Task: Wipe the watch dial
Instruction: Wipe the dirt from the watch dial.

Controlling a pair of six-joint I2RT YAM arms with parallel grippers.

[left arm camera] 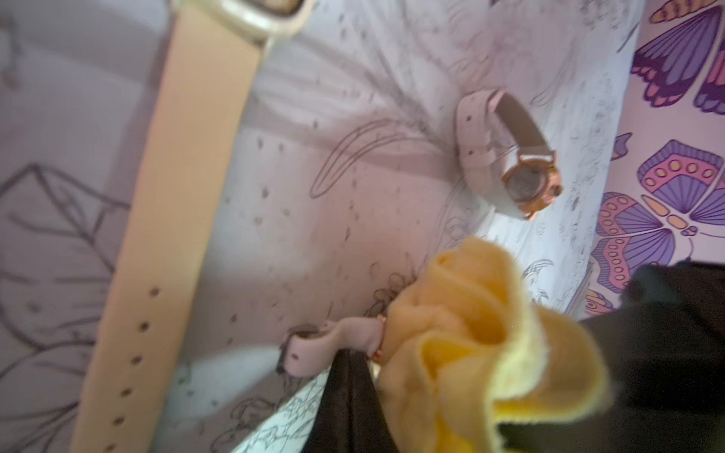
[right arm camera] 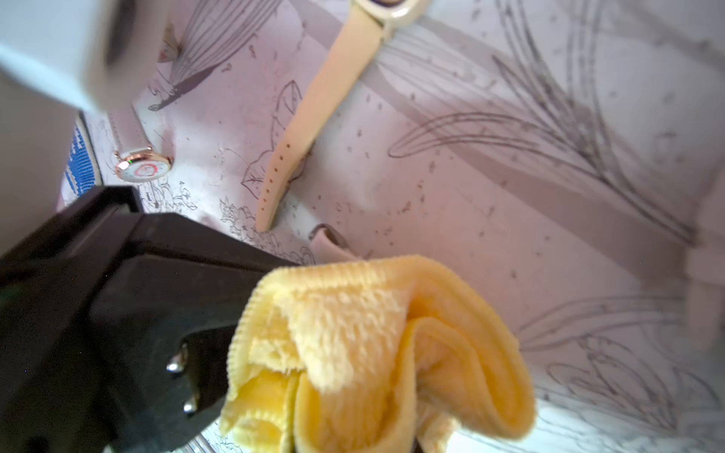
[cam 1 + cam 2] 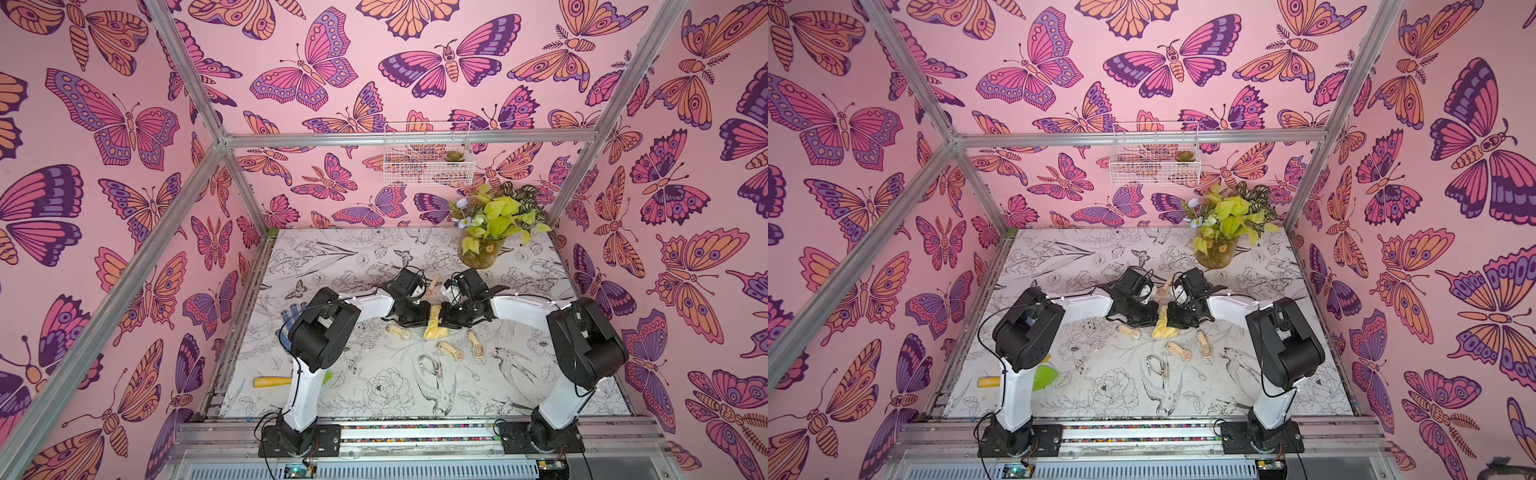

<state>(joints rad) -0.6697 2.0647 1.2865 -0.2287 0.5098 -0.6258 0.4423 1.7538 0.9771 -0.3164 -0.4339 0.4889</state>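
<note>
Over the middle of the table my left gripper [image 3: 420,316] is shut on the pale pink strap [image 1: 325,345] of a watch, its black fingers [image 1: 349,388] pinching the band. Only a rose-gold sliver of the case [image 1: 379,345] shows. The dial is hidden behind the bunched yellow cloth [image 1: 470,353], which presses against it. My right gripper [image 3: 446,318] faces the left one and is shut on that cloth [image 2: 372,353], which covers its fingertips in the right wrist view. In both top views the cloth [image 3: 1165,326] hangs between the two grippers.
Other watches lie on the floral table: a beige-strapped one [image 2: 314,106] behind the grippers, one with a rose-gold case [image 2: 143,166], and three in front [image 3: 399,331] [image 3: 451,351] [image 3: 476,345]. Metal scissors [image 3: 430,365], a yellow-handled tool [image 3: 272,381], a blue glove [image 3: 291,320] and a potted plant [image 3: 482,249] are also on it.
</note>
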